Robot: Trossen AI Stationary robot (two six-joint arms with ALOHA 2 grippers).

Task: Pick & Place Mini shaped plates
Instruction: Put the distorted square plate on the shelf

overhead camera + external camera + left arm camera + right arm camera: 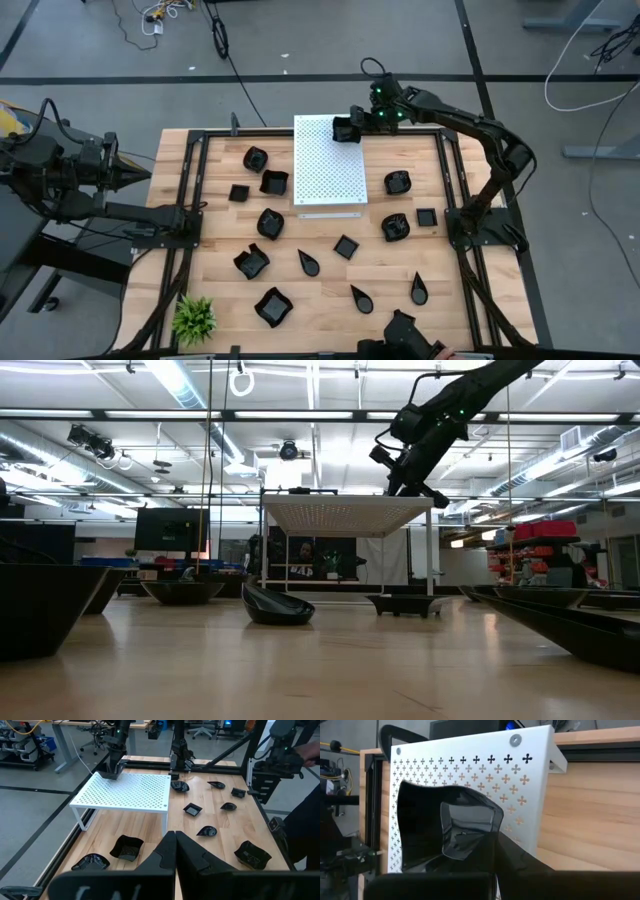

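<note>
The right gripper (349, 128) is clamped on one black dish (451, 830) at the far right corner of the white perforated board (328, 170). Whether the dish rests on the board cannot be told. The other dishes (272, 222) lie scattered on the wooden table (330, 290) around the board. The left gripper (140, 172) is closed and empty, off the table's left edge.

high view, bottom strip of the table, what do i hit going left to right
plant → square dish → teardrop dish → second teardrop dish
</note>
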